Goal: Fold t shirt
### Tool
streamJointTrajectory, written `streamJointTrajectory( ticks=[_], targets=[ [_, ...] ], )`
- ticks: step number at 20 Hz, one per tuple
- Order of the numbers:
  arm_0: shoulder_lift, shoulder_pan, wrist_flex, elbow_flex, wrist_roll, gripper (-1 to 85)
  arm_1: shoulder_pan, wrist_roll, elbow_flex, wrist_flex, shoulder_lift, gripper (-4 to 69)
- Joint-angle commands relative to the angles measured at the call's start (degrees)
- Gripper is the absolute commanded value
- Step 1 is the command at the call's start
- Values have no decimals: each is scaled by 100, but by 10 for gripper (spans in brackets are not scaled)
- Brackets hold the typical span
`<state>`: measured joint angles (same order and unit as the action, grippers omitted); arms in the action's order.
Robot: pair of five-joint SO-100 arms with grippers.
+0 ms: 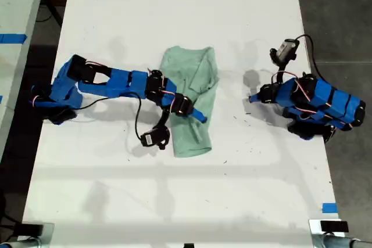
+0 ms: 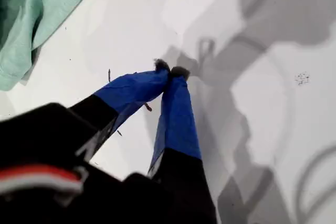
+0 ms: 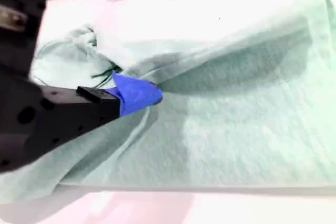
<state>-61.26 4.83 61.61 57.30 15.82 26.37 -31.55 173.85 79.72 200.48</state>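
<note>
Shirt (image 1: pixel 189 103) mid-worktop (image 1: pixel 174 4), long axis toward the exterior view's bottom. My second hand (image 3: pixel 157 35), spread open, presses on it; my first hand (image 2: pixel 170 72), clenched empty, rests well apart at that view's right.

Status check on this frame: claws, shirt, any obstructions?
My first claw shut, empty, over bare table beside the t shirt. My second claw open over the shirt, one fingertip down on the cloth. Shirt partly folded, bunched. Nothing in the way.
</note>
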Motion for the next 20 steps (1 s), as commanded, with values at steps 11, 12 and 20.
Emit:
streamJointTrajectory(
  ticks=[11, 12, 20],
  targets=[
    [-11074, 3524, -4772, 10925, 2514, -2, -26, -18, 202, -9, 53, 10],
    [-12182, 3771, -5317, 12393, 2602, -2, 0, -26, 202, -9, 53, 10],
    [-14115, 4307, -3120, 13184, 2101, -2, -105, 53, 202, -9, 62, 10]
  ],
)
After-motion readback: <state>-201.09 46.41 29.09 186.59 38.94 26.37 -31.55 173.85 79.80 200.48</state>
